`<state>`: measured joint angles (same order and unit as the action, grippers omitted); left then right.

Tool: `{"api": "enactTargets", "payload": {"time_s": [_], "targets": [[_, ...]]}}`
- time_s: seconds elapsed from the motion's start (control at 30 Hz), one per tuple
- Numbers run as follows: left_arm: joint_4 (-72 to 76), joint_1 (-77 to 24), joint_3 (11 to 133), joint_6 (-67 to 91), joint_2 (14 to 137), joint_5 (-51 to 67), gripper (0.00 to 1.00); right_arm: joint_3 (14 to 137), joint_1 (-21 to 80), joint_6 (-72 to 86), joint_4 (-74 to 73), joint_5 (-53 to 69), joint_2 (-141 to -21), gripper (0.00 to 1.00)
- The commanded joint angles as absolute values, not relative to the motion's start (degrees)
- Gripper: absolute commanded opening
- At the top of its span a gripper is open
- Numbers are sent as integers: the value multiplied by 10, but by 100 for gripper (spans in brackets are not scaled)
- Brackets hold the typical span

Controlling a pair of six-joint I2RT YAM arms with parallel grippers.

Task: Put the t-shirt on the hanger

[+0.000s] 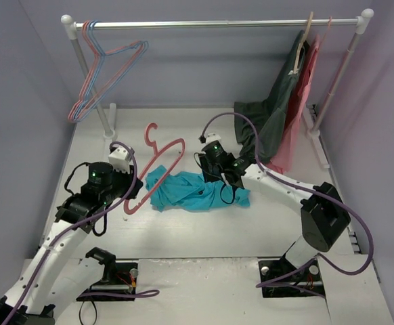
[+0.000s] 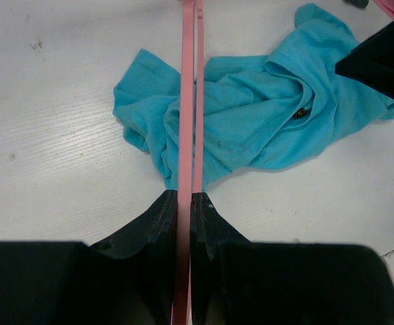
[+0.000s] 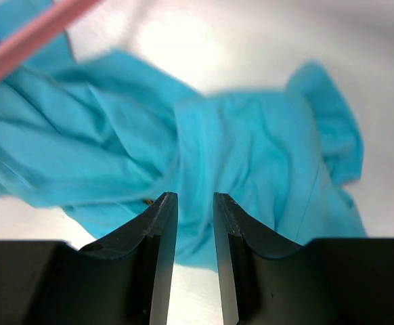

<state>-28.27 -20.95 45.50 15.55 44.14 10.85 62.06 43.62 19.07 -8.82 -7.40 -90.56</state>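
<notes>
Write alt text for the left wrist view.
The left gripper is shut on the pink hanger, whose bars run straight up the frame in front of the crumpled teal t-shirt lying on the white table. A dark part of the right arm cuts in at upper right.

This looks like a robotics lab test cell. A left black jointed robot arm (image 1: 99,183) and a matching right arm (image 1: 322,220), trailing purple cables (image 1: 370,238), are bolted to the near edge of a white worktop (image 1: 204,230). Bare pale lilac walls (image 1: 21,101) box it in. A small white clothes rail (image 1: 217,24) stands at the back. The left tool (image 2: 185,198) clamps a thin salmon-pink plastic hanger (image 2: 187,101).
</notes>
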Motion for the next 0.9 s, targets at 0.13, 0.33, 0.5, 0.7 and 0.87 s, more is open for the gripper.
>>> {"api": "enactTargets", "payload": {"time_s": [0.13,0.33,0.5,0.7,0.87], "targets": [[-280,-212,507,146,425,103,0,722,441,131,-83,-81,-978,29],[-291,-212,505,147,414,99,0,738,441,120,-71,-69,-1030,27],[-298,-212,506,149,410,102,0,744,441,115,-64,-74,-1056,28],[-298,-212,511,149,410,119,0,748,442,112,-62,-83,-1074,23],[-299,-213,513,149,405,131,0,751,440,105,-65,-105,-1078,2]]}}
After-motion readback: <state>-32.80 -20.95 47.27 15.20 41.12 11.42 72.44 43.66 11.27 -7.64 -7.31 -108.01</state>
